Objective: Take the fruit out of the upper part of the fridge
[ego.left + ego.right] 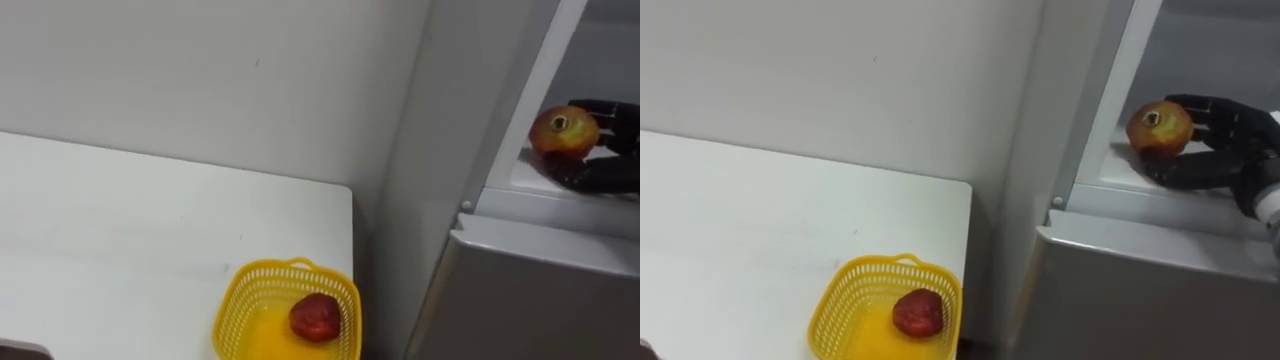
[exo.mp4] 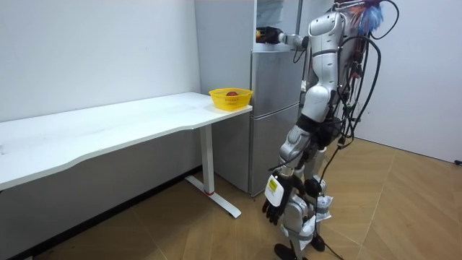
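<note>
1. A yellow basket (image 1: 230, 312) is sitting at the near edge of the white surface (image 1: 120, 230), well below and to the left of the right hand's fingers.
2. A dark red fruit (image 1: 315, 316) is lying inside the basket, toward its right side.
3. The fridge (image 1: 540, 290) is standing just beside the surface's right end, its upper door open and its lower door shut.
4. The right hand (image 1: 605, 176) is reaching into the upper compartment, over the white shelf (image 1: 528, 182).
5. Its fingers are curling round a red-and-yellow fruit (image 1: 563, 131), some lying above it and some beneath it, so the fruit is sitting at the left end of the fingers, just above the shelf.
6. In the room view the robot is standing upright in front of the fridge with its right arm raised to shoulder height.
7. The left hand (image 2: 275, 207) is hanging low beside the leg, well below the right fingers, its own fingers dangling loose and holding nothing.
</note>
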Controlling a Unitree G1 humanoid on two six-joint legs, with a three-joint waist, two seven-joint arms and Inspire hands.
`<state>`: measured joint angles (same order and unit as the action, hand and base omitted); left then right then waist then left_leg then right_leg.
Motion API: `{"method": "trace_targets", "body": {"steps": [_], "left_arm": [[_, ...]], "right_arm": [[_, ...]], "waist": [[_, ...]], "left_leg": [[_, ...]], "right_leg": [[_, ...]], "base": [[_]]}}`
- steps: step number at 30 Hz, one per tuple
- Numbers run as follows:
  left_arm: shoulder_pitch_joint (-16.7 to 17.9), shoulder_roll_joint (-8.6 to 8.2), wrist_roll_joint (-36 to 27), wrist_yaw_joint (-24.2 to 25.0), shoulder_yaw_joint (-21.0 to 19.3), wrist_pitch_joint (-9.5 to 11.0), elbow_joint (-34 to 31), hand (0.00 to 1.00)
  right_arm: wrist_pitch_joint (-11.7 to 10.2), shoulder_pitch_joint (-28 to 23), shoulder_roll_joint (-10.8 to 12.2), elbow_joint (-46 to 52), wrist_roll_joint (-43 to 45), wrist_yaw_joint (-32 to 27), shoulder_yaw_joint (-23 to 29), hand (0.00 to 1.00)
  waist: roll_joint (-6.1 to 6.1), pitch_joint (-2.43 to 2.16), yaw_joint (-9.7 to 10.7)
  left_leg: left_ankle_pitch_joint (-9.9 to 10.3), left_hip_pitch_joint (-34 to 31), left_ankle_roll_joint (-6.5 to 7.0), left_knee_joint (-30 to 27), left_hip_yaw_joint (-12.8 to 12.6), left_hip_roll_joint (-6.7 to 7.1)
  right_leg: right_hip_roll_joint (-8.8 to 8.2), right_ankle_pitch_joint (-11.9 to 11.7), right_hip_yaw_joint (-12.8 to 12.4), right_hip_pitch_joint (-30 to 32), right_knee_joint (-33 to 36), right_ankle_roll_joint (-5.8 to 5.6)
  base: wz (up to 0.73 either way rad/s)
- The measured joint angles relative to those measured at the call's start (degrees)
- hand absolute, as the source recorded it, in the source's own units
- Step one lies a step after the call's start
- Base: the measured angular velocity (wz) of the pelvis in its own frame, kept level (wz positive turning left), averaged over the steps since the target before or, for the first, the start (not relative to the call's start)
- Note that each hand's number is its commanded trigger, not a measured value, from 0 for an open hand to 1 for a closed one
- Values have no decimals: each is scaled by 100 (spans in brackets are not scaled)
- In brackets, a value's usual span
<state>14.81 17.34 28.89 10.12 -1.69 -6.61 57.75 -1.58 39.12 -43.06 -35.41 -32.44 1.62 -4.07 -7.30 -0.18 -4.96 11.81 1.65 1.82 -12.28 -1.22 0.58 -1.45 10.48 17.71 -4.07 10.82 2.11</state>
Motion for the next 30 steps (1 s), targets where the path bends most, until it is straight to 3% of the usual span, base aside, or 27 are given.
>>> {"method": "trace_targets", "body": {"steps": [5,8,9,11,14,17,19,28,30], "left_arm": [[-14,-102,-4,-102,10,-18,-55,0],[-32,-111,-8,-136,13,82,-47,0],[-58,-116,-3,-174,14,89,-48,0],[-81,-139,-9,-243,43,91,-47,0],[-91,-176,-16,-262,118,92,-28,0],[-87,-262,-3,-325,81,127,-28,0],[-83,-280,-7,-337,82,209,-34,0],[-85,-382,-133,-458,96,353,18,0],[-103,-389,-139,-459,118,438,77,0]], "right_arm": [[4,-483,374,923,165,-419,220,100],[-9,-854,633,1592,340,-538,368,100],[-31,-993,733,1825,487,-607,432,100],[-34,-1250,849,2247,714,-763,535,100],[-35,-1602,1068,2903,1070,-1059,555,100],[-35,-1860,1197,3456,1292,-1251,563,100],[-35,-1986,1231,3808,1426,-1365,565,100],[-431,-2245,1496,4831,1928,-1867,844,100],[-637,-2405,1627,5047,2300,-1862,843,100]], "waist": [[32,-13,138],[69,-3,196],[126,21,247],[150,0,289],[306,-36,318],[425,-26,339],[438,-30,364],[376,-11,471],[410,17,468]], "left_leg": [[1,-18,1,-42,3,4],[3,-17,2,-30,-4,4],[5,-17,5,-42,2,5],[9,-16,12,-38,-1,9],[11,-16,15,-33,-60,2],[10,4,16,-20,-139,-3],[9,5,16,-13,-174,-11],[10,21,17,-57,-193,-12],[10,60,17,-44,-216,-17]], "right_leg": [[0,-1,-2,-32,-9,0],[1,-3,-12,-36,-4,1],[-1,-5,8,-52,-7,-1],[-9,-5,7,-47,2,-2],[-14,-5,-63,12,47,-2],[-24,-2,-112,45,92,-5],[-16,-2,-150,61,93,-3],[-5,0,-209,54,75,-5],[5,0,-253,40,75,-4]], "base": [[2],[0],[5],[2],[-12],[-11],[-11],[-1],[-7]]}}
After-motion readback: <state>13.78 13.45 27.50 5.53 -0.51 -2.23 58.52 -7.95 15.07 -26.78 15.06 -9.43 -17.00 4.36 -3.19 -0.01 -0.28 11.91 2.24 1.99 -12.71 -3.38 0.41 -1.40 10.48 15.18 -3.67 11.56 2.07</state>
